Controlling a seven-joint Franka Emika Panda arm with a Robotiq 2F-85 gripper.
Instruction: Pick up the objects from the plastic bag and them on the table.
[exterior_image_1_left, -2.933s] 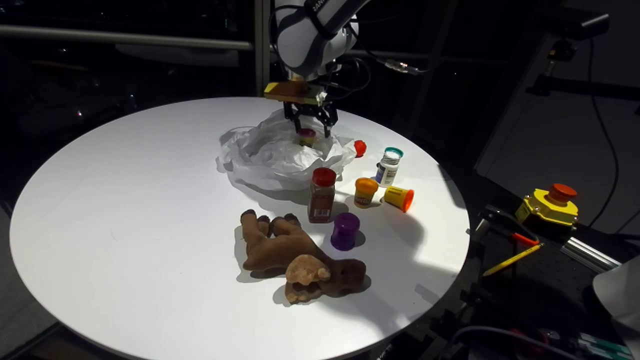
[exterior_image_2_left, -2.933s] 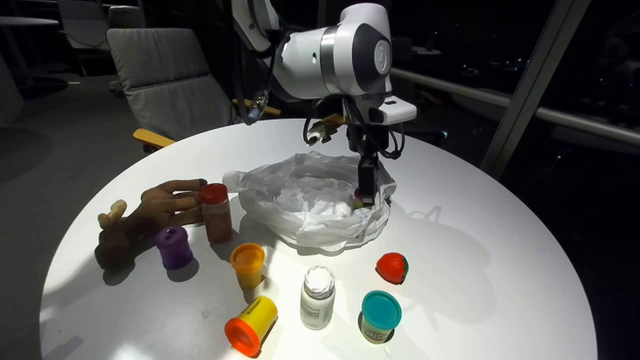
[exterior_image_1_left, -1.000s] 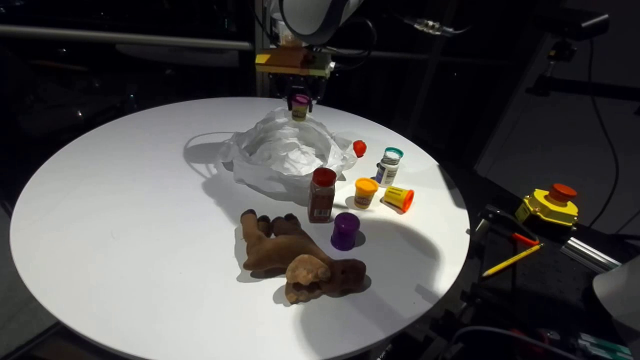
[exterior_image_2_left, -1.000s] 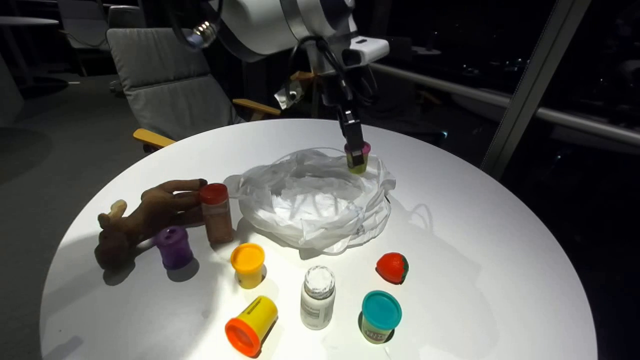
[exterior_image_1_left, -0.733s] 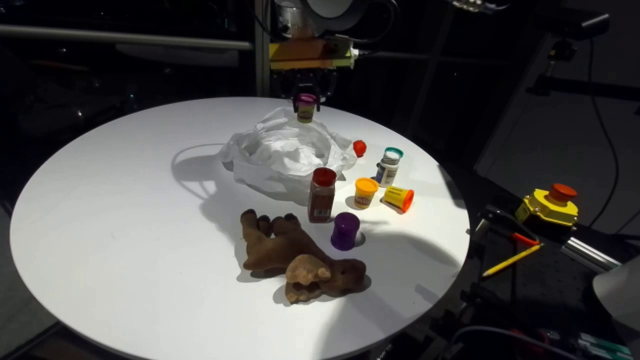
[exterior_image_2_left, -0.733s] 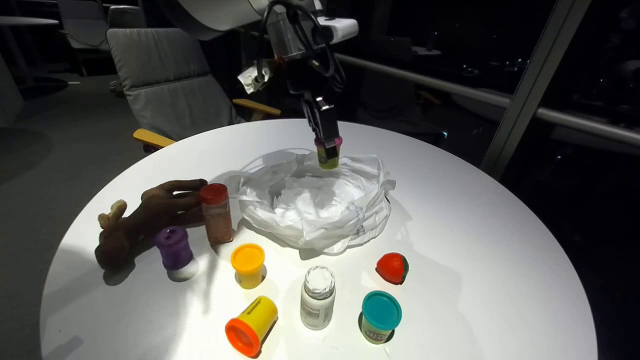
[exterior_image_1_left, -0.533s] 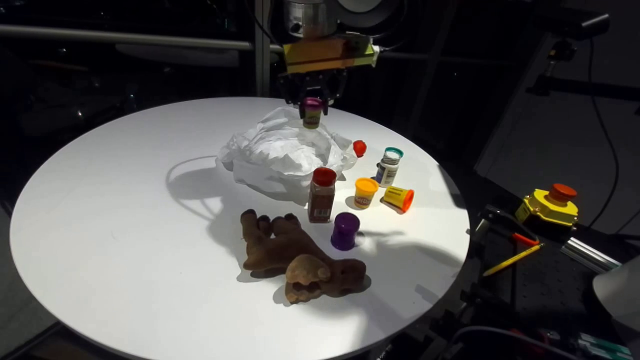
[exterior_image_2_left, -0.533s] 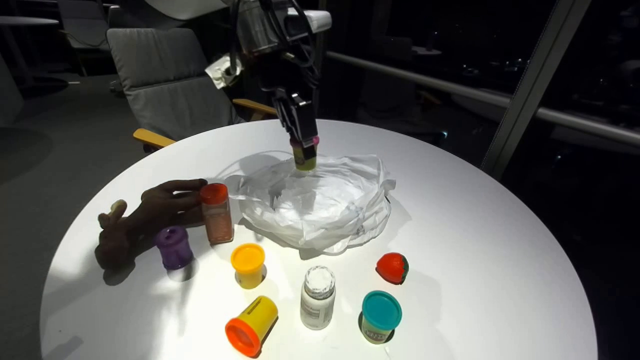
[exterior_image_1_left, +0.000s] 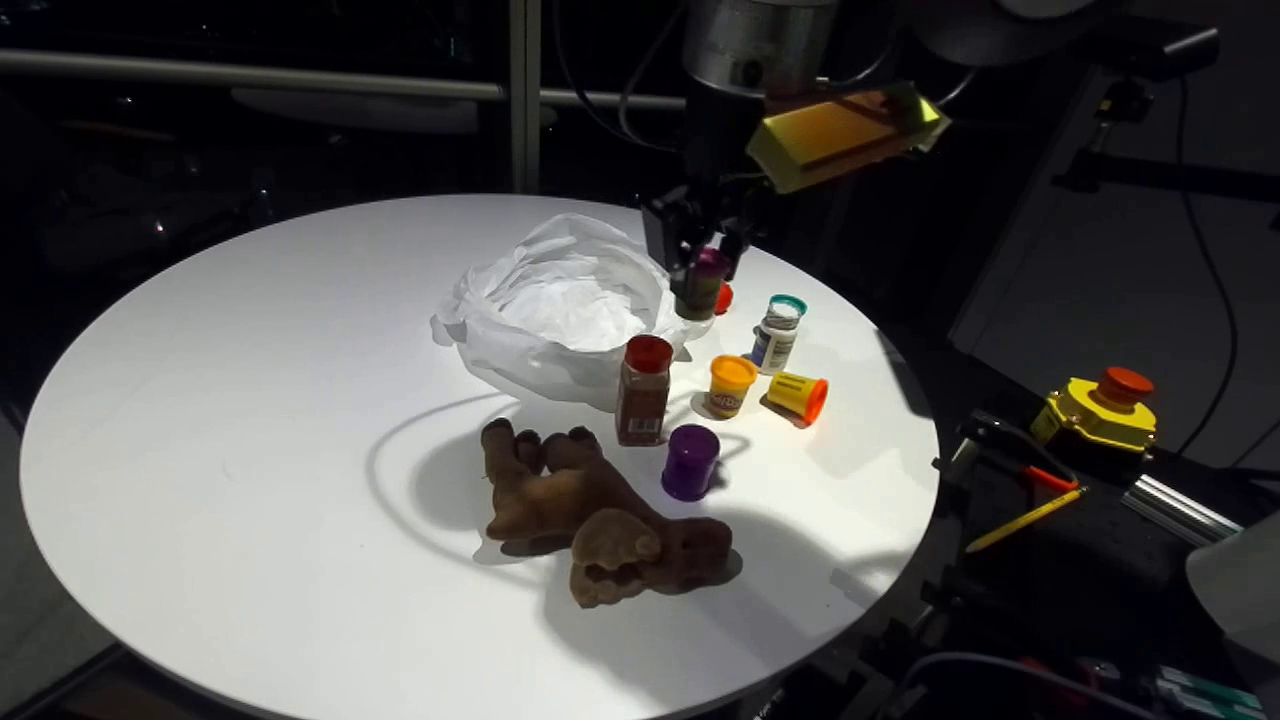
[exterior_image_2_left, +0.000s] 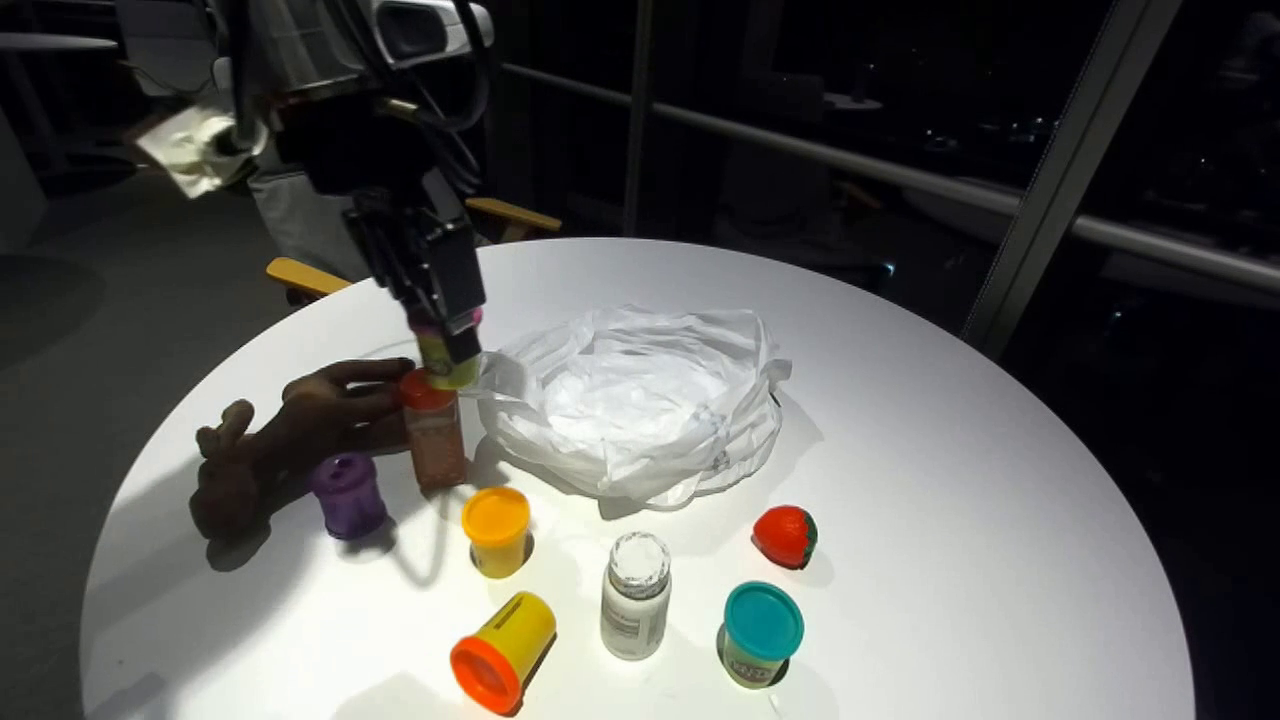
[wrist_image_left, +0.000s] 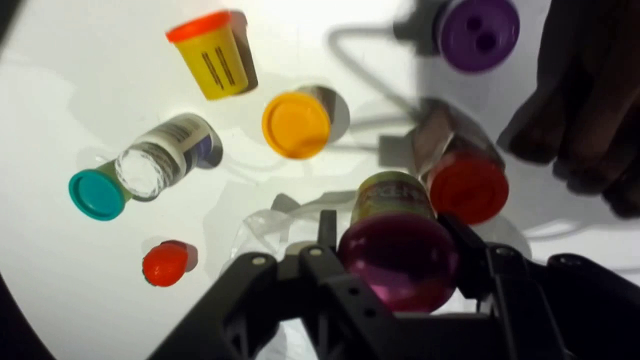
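My gripper (exterior_image_1_left: 706, 279) is shut on a small tub (wrist_image_left: 393, 197) with a magenta lid, one finger on each side of it. It hangs tilted above the table (exterior_image_1_left: 250, 450); in an exterior view the held tub (exterior_image_2_left: 450, 372) overlaps the red lid of the clear jar (exterior_image_2_left: 436, 440), and I cannot tell whether they touch. The white plastic bag (exterior_image_2_left: 640, 420) lies wide open beside it, and its mouth shows only crumpled plastic. Other objects on the table include a purple container (exterior_image_1_left: 690, 462), an orange-lidded tub (exterior_image_1_left: 731, 386) and a brown plush animal (exterior_image_1_left: 560, 500).
A yellow tub (exterior_image_2_left: 510, 640) lies on its side near a white bottle (exterior_image_2_left: 635, 605). A teal-lidded tub (exterior_image_2_left: 760, 640) and a red strawberry (exterior_image_2_left: 783, 535) stand farther along. Off the table sits a yellow box with a red button (exterior_image_1_left: 1105, 415).
The gripper stood open over the tub in the bag; it has since gripped the tub, raised it out and swung it sideways off the bag towards the red-lidded jar.
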